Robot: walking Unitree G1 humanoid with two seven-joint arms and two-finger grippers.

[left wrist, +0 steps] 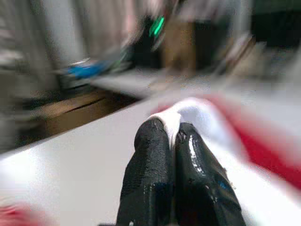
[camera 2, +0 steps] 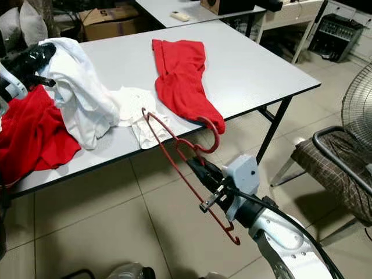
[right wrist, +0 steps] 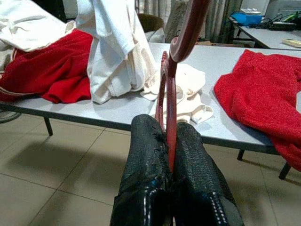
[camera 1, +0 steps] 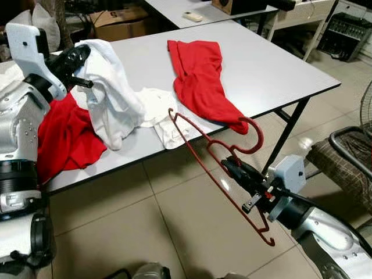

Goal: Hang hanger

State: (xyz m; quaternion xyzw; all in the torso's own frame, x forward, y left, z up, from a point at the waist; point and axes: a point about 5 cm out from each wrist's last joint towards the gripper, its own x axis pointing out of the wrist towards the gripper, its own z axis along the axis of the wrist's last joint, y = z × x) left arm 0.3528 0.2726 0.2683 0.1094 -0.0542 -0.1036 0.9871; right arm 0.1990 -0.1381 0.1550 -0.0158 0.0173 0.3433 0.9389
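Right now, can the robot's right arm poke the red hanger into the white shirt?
Probably yes. The right gripper holds the red hanger, whose tip is already near the white shirt that the left gripper lifts; nothing stands between them.

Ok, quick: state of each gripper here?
Left gripper: shut on the white garment, lifted above the table.
Right gripper: shut on the red hanger.

A grey rectangular table (camera 1: 273, 70) on black metal legs stands on a beige tiled floor (camera 1: 168, 226). On its top lie a crumpled red cloth garment (camera 1: 200, 78) near the middle, a smaller cream-white cloth (camera 1: 160, 113) at the front edge, and a second red garment (camera 1: 67, 139) draped over the left edge.
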